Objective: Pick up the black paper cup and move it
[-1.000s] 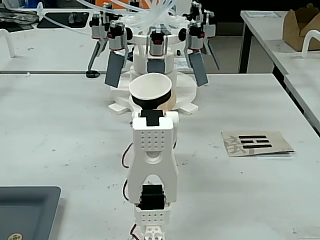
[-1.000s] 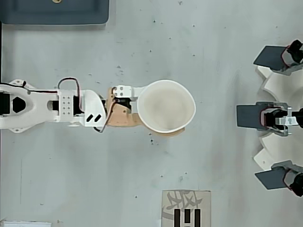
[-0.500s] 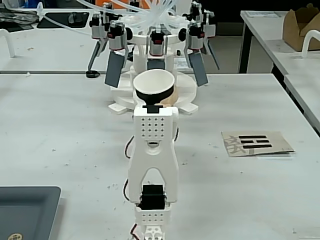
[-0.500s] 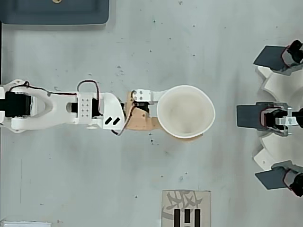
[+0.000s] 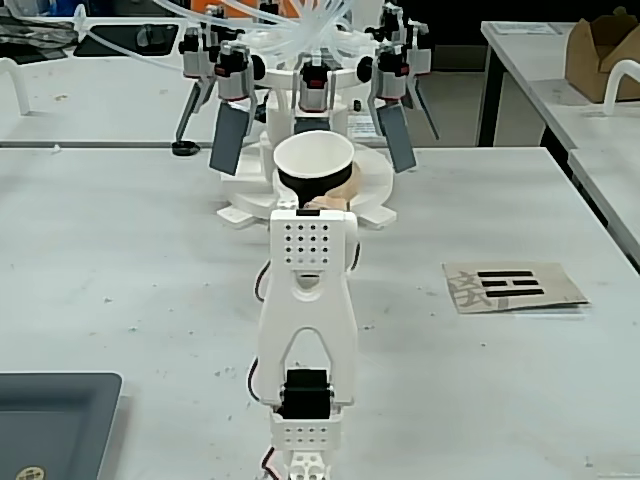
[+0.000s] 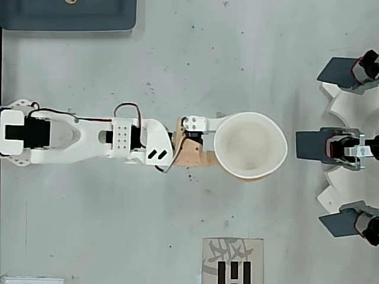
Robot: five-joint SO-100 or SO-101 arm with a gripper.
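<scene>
Two fingers of my gripper (image 6: 228, 146) clamp the black paper cup (image 6: 250, 145) from its sides (rim squeezed slightly out of round in the overhead view). I see the cup upright, mouth open, raised off the grey table (image 6: 237, 53), just short of the white fixture (image 5: 372, 190) with its dark paddles. A printed card (image 5: 512, 286) lies well apart, on the right of the fixed view.

cups: 1 black paper cup (image 6: 250, 145) | trays: 1 (image 6: 71, 15) | printed cards: 1 (image 5: 512, 286)
</scene>
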